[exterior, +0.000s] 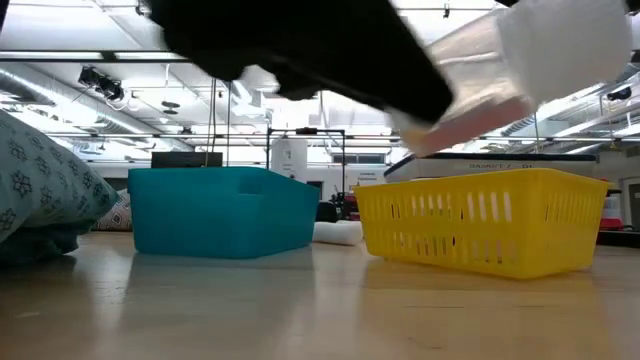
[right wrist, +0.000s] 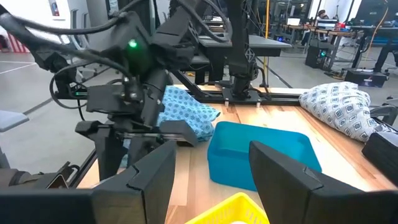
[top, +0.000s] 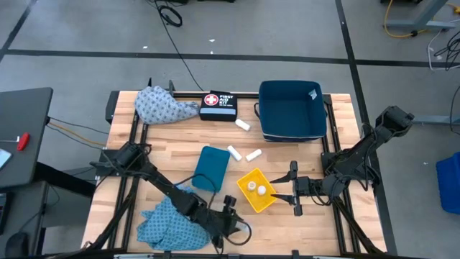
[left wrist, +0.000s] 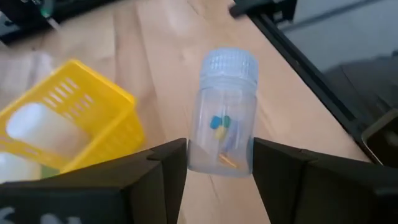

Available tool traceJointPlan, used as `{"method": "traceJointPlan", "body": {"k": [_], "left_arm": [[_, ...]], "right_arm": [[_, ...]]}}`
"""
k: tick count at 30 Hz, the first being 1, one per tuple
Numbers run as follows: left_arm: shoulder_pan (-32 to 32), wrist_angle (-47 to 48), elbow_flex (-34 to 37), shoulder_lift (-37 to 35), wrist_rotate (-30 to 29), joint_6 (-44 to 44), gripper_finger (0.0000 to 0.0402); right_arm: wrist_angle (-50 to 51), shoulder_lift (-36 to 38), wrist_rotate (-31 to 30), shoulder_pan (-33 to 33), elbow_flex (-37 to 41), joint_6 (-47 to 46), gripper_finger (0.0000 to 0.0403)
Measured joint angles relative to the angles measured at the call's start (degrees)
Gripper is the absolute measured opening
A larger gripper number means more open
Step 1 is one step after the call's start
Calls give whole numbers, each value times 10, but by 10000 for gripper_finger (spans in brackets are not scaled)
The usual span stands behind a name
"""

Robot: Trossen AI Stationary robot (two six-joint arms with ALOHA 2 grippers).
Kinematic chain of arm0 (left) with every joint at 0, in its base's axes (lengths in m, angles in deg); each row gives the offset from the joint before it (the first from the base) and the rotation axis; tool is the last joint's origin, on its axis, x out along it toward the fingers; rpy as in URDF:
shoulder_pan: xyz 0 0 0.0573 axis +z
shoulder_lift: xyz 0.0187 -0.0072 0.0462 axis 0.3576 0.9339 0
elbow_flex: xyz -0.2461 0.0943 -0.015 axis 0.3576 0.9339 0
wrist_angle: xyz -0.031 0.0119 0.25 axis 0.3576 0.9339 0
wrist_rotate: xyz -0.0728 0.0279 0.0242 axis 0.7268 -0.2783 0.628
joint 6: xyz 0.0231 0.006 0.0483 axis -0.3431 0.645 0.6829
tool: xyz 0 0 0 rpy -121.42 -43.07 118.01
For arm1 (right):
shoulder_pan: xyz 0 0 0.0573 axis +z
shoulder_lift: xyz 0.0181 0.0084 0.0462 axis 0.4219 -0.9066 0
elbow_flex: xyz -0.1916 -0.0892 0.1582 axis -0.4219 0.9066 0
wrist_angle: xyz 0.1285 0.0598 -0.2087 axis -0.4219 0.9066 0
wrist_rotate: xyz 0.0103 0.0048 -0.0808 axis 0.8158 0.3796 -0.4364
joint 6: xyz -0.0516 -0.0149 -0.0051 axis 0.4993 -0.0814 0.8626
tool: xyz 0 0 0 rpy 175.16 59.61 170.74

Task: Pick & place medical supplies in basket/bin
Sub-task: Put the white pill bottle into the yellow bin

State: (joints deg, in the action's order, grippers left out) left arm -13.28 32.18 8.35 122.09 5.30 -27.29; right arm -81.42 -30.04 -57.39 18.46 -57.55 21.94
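A clear vial [left wrist: 222, 112] with a ribbed cap is clamped between the fingers of the left gripper [top: 231, 214] at the lower centre of the high view, just left of the yellow basket [top: 256, 191], where 2 white rolls lie. "FIRST AID KIT" is printed on the black pouch [top: 218, 105] at upper centre. The right gripper [top: 293, 188], jaws parted and empty, is seen right of the basket.

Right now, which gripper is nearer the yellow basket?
Right. The right gripper sits open just beside the yellow basket; the left gripper, shut on a clear vial, is slightly farther off, toward the table's front edge.
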Motion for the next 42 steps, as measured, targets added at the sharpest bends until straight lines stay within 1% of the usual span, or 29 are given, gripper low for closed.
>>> {"method": "traceJointPlan", "body": {"k": [2,4,8,11,15,18,24,29,32,35,42], "left_arm": [[10,-27,14,0,5,5,156],[21,-32,29,0,14,13,156],[40,-41,54,-2,3,6,156],[48,-97,67,-2,4,5,156],[51,-176,67,-4,-4,45,156],[55,-195,68,-14,-17,74,156],[82,-147,67,-45,-25,76,156],[104,-115,68,-54,-28,76,156],[114,-106,68,-54,-27,76,156],[121,-107,68,-54,-23,78,156],[143,-101,69,-54,-3,76,156]], "right_arm": [[0,0,0,0,0,0,210],[0,0,0,0,0,0,210],[4,0,1,0,0,-1,210],[17,0,1,0,0,-11,210],[52,-3,1,-3,0,-39,210],[61,-17,1,-3,0,-46,210],[63,-59,4,-6,0,-52,217],[65,-91,11,-26,0,-76,248],[63,-100,22,-40,0,-78,271],[62,-101,36,-56,0,-77,286],[67,-100,85,-91,0,-75,290]]}}
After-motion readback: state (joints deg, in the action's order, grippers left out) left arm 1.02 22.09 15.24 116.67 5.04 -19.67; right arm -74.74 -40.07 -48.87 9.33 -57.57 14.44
